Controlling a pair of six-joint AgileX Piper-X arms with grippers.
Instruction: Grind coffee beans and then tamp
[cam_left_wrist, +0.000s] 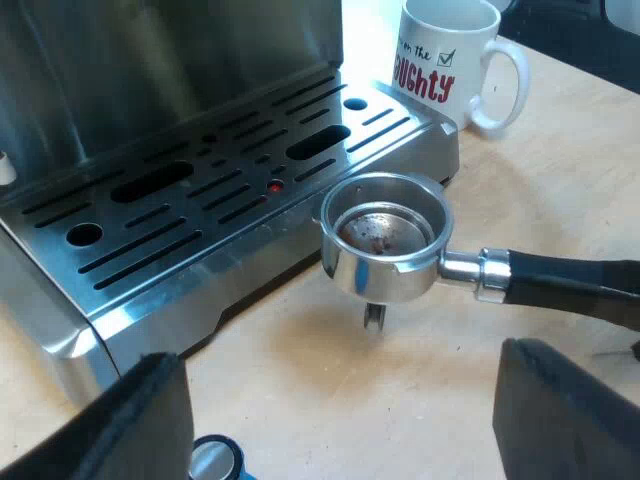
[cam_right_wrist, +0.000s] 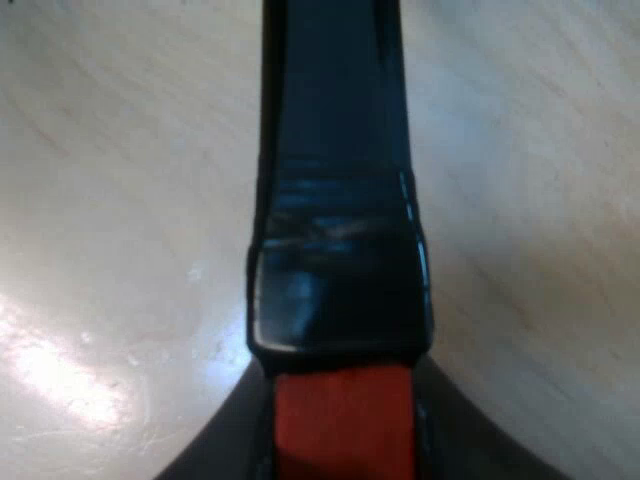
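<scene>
In front of the machine (cam_left_wrist: 200, 180), my right fingers (cam_right_wrist: 235, 440) squeeze the handle (cam_right_wrist: 335, 250) of the holder (cam_left_wrist: 385, 240) above the counter (cam_left_wrist: 330, 380), my left fingers (cam_left_wrist: 130, 420) hang wide open and empty, and the mug (cam_left_wrist: 450, 60) reads "UGHTY".

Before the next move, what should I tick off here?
1. Metal holder gripped: right gripper shut on its handle at the red end. Ok.
2. Holder filled with grounds: only dark specks in the basket. Not ok.
3. Left gripper free: open, holding nothing. Ok.
4. Blue tamper at hand: lies close by the left gripper. Ok.
5. Mug clear of the holder: stands apart, beside the espresso machine. Ok.
</scene>
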